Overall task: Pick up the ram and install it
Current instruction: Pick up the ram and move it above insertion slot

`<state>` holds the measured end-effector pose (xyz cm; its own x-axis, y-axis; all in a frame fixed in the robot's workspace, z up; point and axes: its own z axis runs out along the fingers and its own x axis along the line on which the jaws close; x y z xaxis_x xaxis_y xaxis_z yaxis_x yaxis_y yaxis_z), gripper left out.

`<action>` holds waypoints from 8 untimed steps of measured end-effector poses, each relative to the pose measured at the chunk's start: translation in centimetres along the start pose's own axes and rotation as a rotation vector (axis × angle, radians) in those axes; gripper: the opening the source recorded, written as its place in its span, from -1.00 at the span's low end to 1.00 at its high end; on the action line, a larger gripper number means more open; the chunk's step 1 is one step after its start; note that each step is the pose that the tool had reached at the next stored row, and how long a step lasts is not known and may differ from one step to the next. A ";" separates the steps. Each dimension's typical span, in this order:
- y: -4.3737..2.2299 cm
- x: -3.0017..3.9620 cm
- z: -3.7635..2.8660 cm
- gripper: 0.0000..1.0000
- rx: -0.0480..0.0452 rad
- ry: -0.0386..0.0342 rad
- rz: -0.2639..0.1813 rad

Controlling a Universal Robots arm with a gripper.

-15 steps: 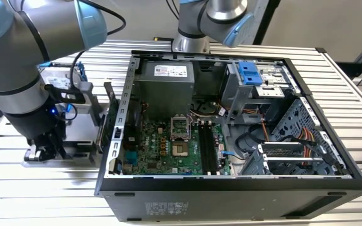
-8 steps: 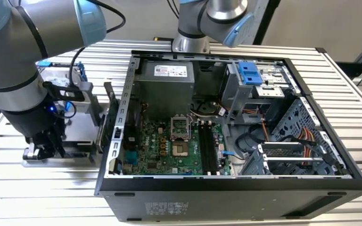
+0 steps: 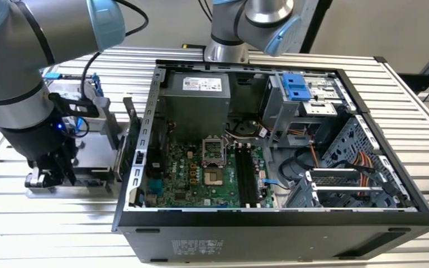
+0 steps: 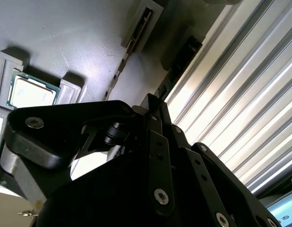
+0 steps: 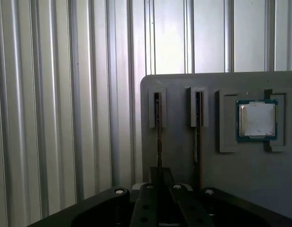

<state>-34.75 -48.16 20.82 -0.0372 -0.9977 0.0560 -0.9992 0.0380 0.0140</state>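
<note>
Two ram sticks stand on edge in slots of a grey holder [image 5: 250, 179]. In the first wrist view my gripper [image 5: 160, 177] lines up with the ram [image 5: 158, 132] in the slot farther from the processor. Its fingers sit tight together at the near end of that stick, which still stands in its slot. In the second wrist view the gripper [image 4: 155, 103] meets the end of the same ram [image 4: 176, 66]. In the exterior view the gripper [image 3: 47, 180] hangs low over the holder [image 3: 87, 151], on the exterior view's left of the open computer case [image 3: 274, 223].
A second stick [image 5: 197, 127] stands in the neighbouring slot, and a processor chip [image 5: 256, 119] lies in a pocket beside it. Inside the case, the motherboard [image 3: 192, 173] carries dark memory slots [image 3: 248, 173], with cables and a drive cage to the exterior view's right. The table is ribbed metal.
</note>
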 end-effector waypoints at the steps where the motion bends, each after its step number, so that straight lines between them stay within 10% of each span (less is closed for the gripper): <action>1: 0.00 0.00 -0.06 -1.00 0.0000 0.0000 0.000; 8: 0.01 0.02 -0.35 -1.00 0.0001 0.0000 0.000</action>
<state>-34.76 -48.17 21.17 -0.0371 -0.9977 0.0560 -0.9992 0.0379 0.0139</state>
